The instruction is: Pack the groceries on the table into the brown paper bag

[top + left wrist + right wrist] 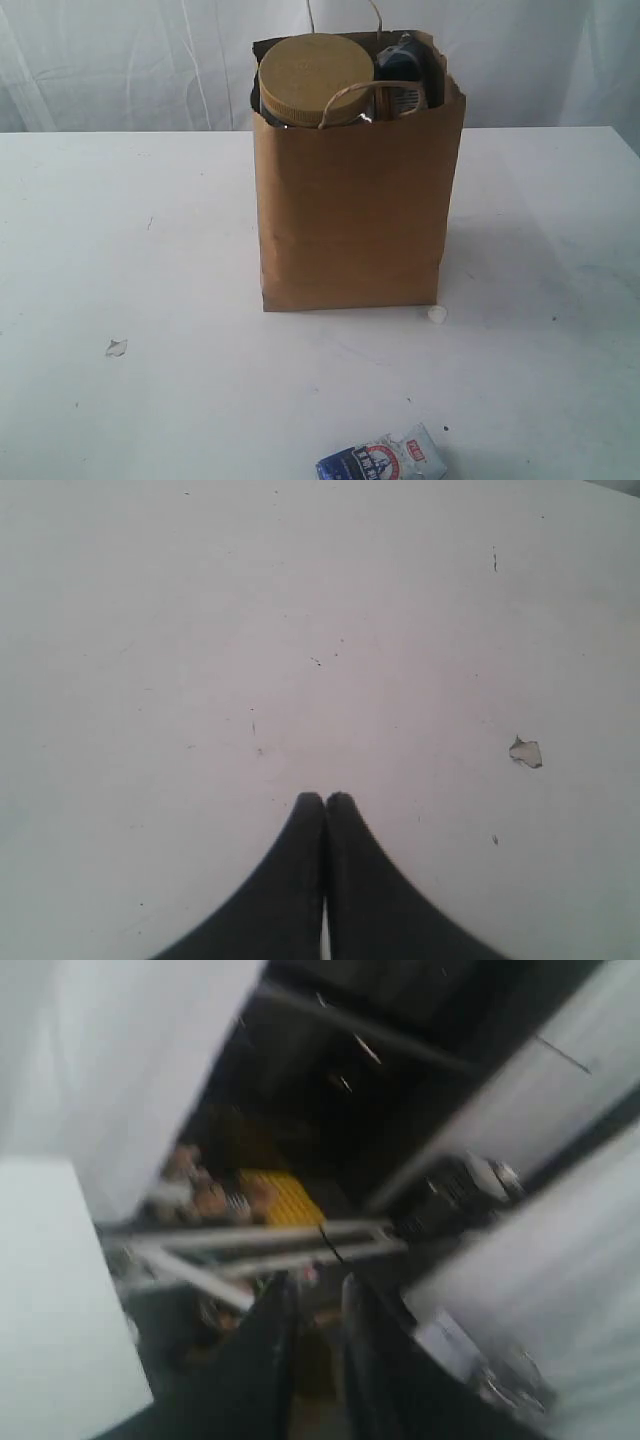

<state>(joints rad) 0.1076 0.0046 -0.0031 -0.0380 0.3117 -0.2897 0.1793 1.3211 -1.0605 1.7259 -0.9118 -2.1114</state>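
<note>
The brown paper bag (350, 220) stands upright in the middle of the table (120, 230). A clear jar's tan lid (315, 78) sticks out of its top, and a dark packet (405, 65) shows beside it. A small blue-white packet (385, 462) lies flat at the table's front edge. Neither gripper shows in the exterior view. My left gripper (325, 800) is shut, empty, over bare tabletop. My right gripper (317, 1282) points off past the table's edge toward the room, blurred, its fingers a little apart with nothing between them.
A tiny white bit (437, 314) lies by the bag's front right corner. A chipped spot (116, 347) marks the table at the front left, and the same chipped spot (525, 752) shows near my left gripper. A white curtain hangs behind the table.
</note>
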